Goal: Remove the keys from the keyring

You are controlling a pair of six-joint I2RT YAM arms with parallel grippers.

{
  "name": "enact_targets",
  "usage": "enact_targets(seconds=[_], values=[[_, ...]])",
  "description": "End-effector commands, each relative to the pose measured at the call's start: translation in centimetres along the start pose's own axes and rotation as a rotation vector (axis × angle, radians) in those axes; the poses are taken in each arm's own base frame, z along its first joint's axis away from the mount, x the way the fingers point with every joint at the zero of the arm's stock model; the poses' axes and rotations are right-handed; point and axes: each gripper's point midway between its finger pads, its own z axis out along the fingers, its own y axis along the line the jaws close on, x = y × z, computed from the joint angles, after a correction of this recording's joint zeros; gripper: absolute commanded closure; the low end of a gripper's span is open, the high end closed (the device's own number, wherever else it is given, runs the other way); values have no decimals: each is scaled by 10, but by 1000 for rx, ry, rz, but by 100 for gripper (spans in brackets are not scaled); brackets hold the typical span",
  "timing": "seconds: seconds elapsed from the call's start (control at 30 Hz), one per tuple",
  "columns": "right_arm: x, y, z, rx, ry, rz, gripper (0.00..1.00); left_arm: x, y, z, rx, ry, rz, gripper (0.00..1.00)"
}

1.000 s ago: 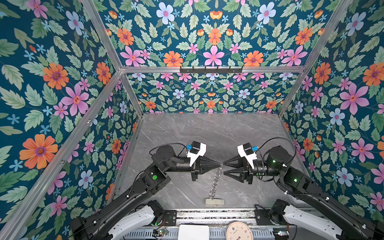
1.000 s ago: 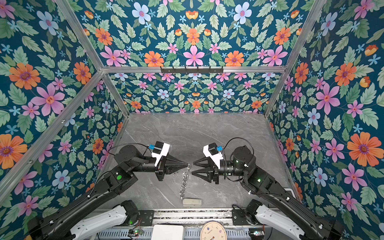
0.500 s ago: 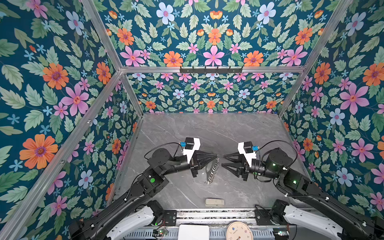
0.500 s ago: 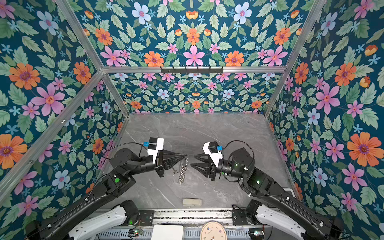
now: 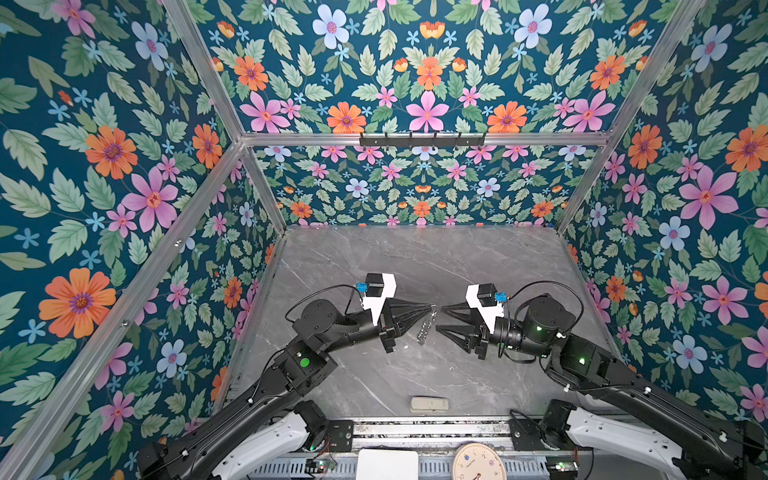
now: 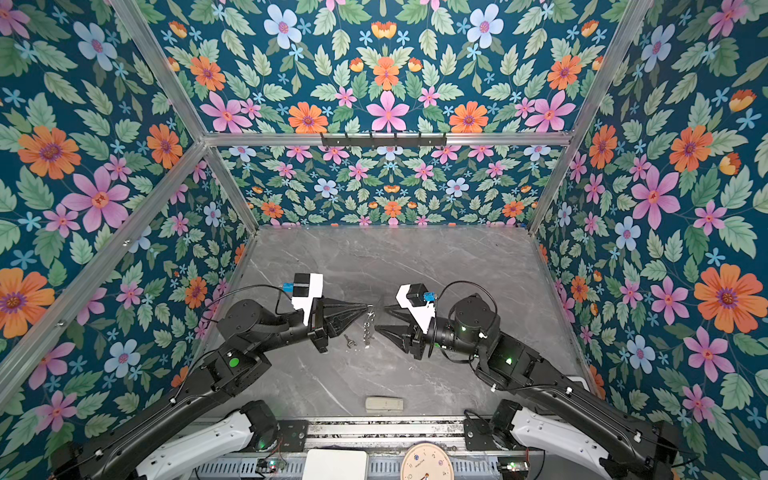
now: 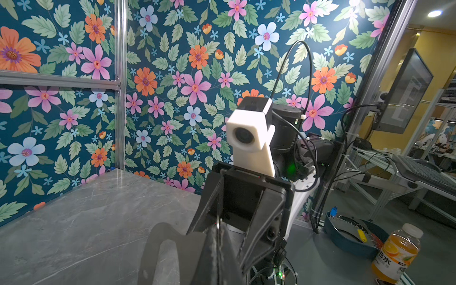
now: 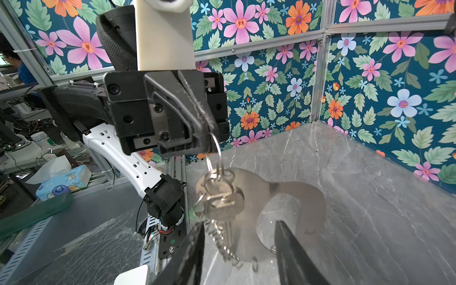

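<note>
Hoisted higher than a second ago, the keyring with its keys dangles above the table from the left gripper's shut jaws, and its swinging could make the right gripper's half-open jaws miss.

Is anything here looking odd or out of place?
Nothing looks damaged. The oddest sight: the keyring hangs in mid-air, pinched by the shut left gripper, with the keys, chain and cuff dangling below. A pale beige block lies alone by the table's front edge.
</note>
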Motion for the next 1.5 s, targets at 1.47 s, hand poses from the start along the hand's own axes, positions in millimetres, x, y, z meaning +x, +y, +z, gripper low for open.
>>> enact_targets(seconds=[1.47], values=[[-14,-2,12,54,-15,-52,85,-14,-3,-4,-1,-60,15,100]])
